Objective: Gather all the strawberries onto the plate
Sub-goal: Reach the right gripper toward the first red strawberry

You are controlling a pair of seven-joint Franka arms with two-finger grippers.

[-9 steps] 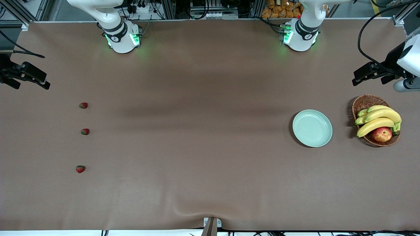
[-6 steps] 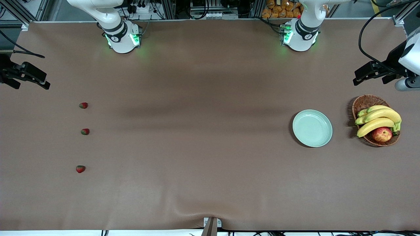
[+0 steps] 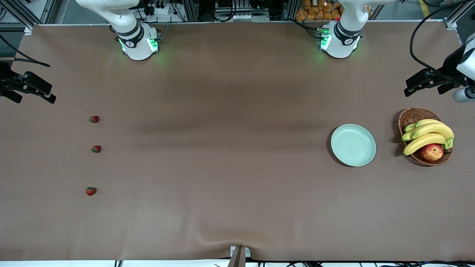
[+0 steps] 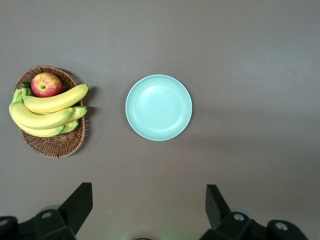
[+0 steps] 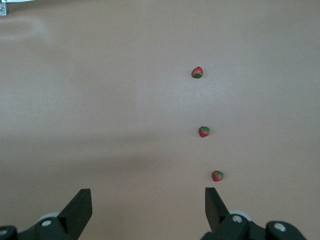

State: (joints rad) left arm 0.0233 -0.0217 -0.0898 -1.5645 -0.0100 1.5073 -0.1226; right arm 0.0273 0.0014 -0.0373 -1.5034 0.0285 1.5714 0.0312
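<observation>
The brown counter carries everything. At the left arm's end sits a wicker basket holding bananas and an apple. Just beside it, toward the middle of the counter, lies the mint-green plate, with nothing on it. The left end effector hangs up in the air over the counter at that end, its jaws spread wide and gripping nothing. The right end effector hangs over the right arm's end, jaws likewise spread and empty. The three strawberries lie in a spaced row on the counter at the right arm's end, well apart from the plate.
</observation>
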